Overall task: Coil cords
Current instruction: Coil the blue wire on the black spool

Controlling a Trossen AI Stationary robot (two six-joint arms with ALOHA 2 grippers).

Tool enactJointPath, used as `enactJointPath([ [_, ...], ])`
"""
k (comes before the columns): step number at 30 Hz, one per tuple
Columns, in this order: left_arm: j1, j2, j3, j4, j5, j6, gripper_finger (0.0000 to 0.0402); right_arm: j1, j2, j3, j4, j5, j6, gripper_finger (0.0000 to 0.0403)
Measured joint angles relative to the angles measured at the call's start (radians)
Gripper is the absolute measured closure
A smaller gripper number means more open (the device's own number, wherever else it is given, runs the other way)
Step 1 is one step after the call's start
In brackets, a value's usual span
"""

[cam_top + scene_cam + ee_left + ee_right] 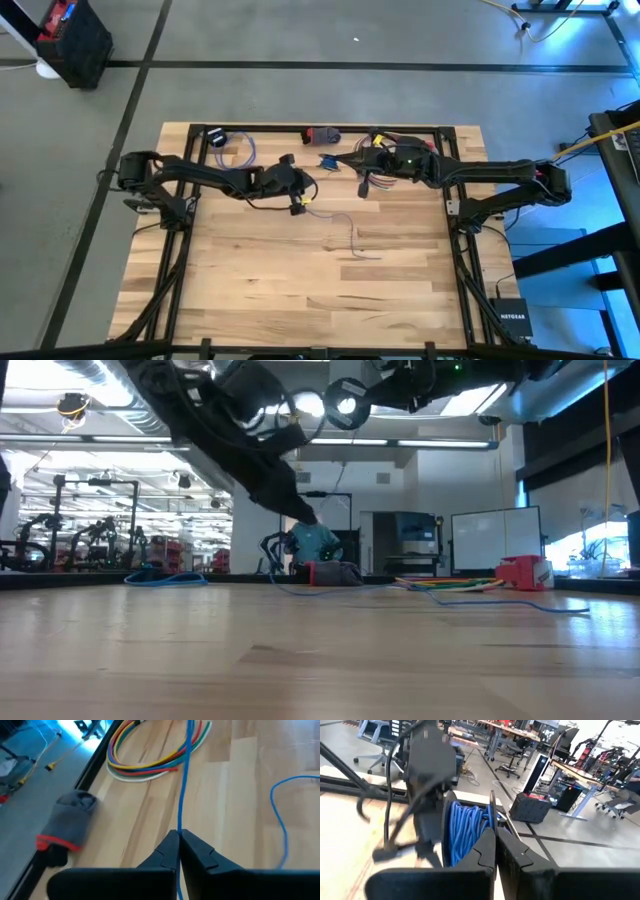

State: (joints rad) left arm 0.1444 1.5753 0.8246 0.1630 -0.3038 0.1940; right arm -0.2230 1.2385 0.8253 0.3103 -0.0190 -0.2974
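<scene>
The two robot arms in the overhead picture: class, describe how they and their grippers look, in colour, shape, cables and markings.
Both arms are dark, slim and jointed, with black cables looped alongside. The left gripper and right gripper each have two black, wedge-shaped fingers tapering to tips. The right arm shows a small green light near its wrist.

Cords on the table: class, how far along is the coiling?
Done: a blue coil sits wound beside the shut right gripper. In hand: the left gripper pinches the thin cord. Left: its loose tail, squiggling across the table, needs winding.
</scene>
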Motion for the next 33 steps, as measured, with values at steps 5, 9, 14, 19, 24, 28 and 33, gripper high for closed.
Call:
enactJointPath([
  [5, 0.006, -0.113, 0.0, -0.108, 0.0, -0.04, 0.04, 0.0, 0.0, 0.0, -0.048, -0.021, -0.022, 0.0393],
  [9, 0.031, -0.212, 0.0, -0.207, -0.002, -0.078, 0.04, 0.0, 0.0, 0.0, -0.094, -0.041, -0.052, 0.0393],
  [14, 0.08, -0.318, 0.0, -0.284, 0.022, -0.115, 0.04, 0.0, 0.0, 0.0, -0.123, -0.053, -0.092, 0.0393],
  [19, 0.114, -0.392, 0.0, -0.291, 0.133, -0.14, 0.04, 0.0, 0.029, 0.0, -0.127, -0.046, -0.137, 0.0393],
  [24, 0.116, -0.412, 0.0, -0.227, 0.244, -0.198, 0.04, 0.0, 0.091, 0.0, -0.103, 0.075, -0.195, 0.0393],
  [28, 0.093, -0.396, 0.0, -0.124, 0.257, -0.247, 0.0401, 0.0, 0.139, 0.0, -0.026, 0.115, -0.209, 0.0393],
  [33, 0.058, -0.347, 0.0, -0.003, 0.257, -0.273, 0.0401, 0.0, 0.191, 0.0, 0.044, 0.115, -0.208, 0.0393],
])
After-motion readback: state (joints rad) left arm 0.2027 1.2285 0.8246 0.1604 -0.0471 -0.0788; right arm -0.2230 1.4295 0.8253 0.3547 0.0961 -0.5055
